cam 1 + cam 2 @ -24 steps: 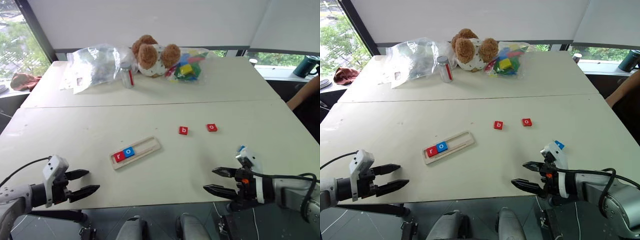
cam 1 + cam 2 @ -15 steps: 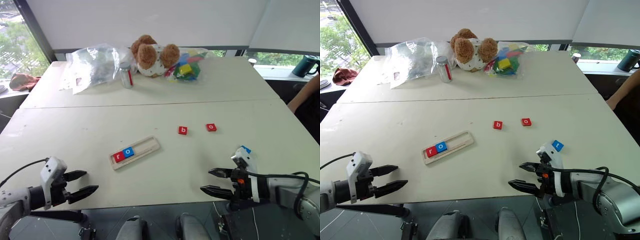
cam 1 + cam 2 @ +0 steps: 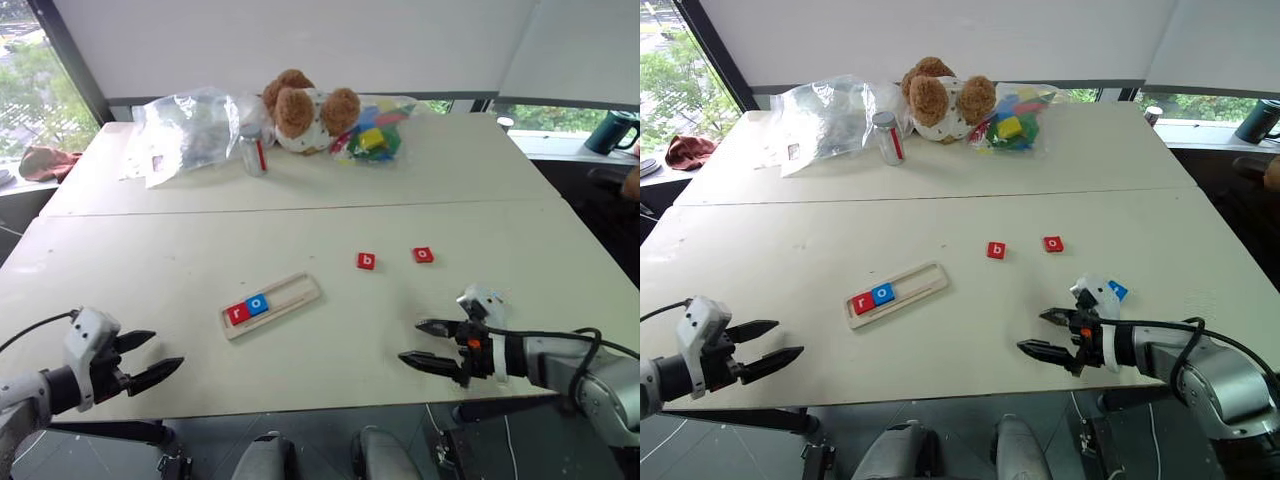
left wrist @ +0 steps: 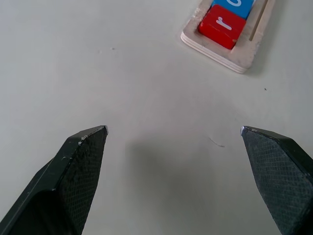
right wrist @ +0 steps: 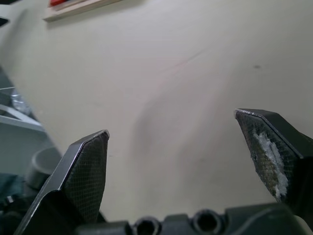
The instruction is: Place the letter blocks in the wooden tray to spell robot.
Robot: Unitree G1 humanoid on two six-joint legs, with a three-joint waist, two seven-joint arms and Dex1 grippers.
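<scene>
The wooden tray lies slantwise on the white table, left of centre. At its left end sit a red "r" block and a blue "o" block. Right of the middle lie a red "b" block and a red "o" block, loose on the table. A blue block peeks out behind my right wrist. My left gripper hangs open at the near left edge, pointing toward the tray. Open and holding nothing, my right gripper hovers over the near right edge.
At the far side stand a teddy bear, a clear plastic bag, a small jar and a bag of coloured toy blocks. A dark mug stands on the ledge at the right.
My right gripper has shifted left over the table's near edge. My left gripper drew slightly back to the left. A person's arm at the right edge has withdrawn.
</scene>
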